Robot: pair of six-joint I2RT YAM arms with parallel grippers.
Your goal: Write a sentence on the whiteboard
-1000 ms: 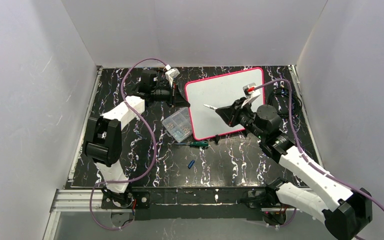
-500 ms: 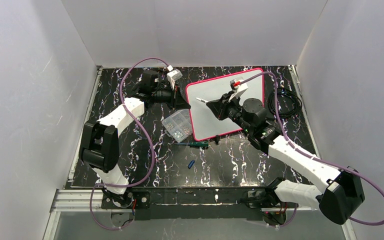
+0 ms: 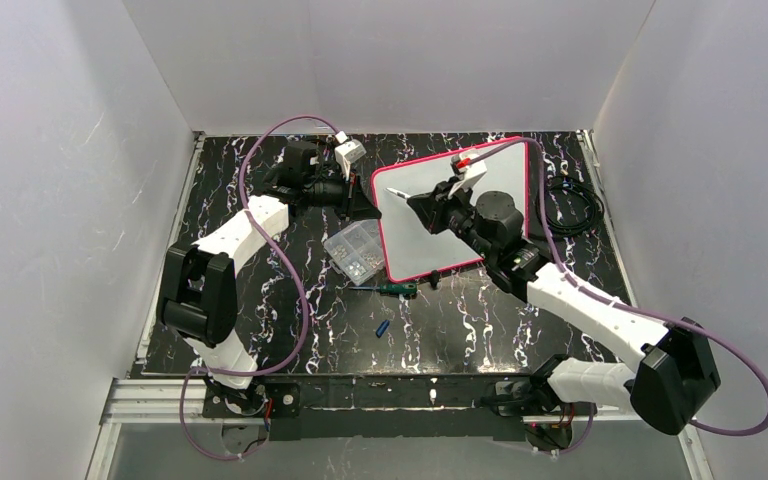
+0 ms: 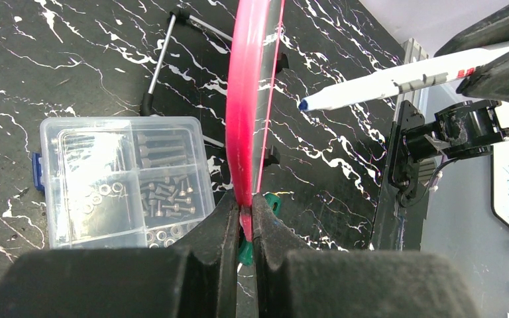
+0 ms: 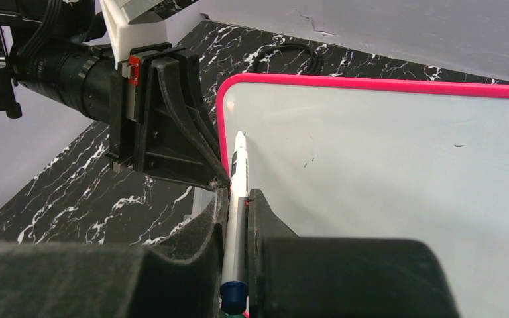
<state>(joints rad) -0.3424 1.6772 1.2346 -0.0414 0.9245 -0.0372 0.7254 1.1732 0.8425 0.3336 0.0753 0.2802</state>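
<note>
The whiteboard (image 3: 460, 225), white with a pink rim, stands propped up at the back middle of the table. My left gripper (image 3: 365, 203) is shut on its left rim; in the left wrist view the rim (image 4: 245, 99) runs edge-on into the closed jaws (image 4: 246, 222). My right gripper (image 3: 428, 207) hovers in front of the board's left part, shut on a white marker (image 5: 240, 156) with a blue tip (image 4: 303, 105). The tip points at the upper left corner, close to the surface (image 5: 384, 165). Apart from small specks the board's face is blank; blue handwriting shows on a small white board at the right edge of the left wrist view.
A clear compartment box (image 3: 355, 248) of screws stands just left of the board. A green screwdriver (image 3: 397, 288) lies at the board's near edge, and a blue cap (image 3: 382, 327) lies nearer me. A black cable coil (image 3: 570, 205) sits at the right. White walls enclose the table.
My right arm has carried the marker a little leftward across the board, to near the upper left corner. The left gripper has stayed clamped on the rim.
</note>
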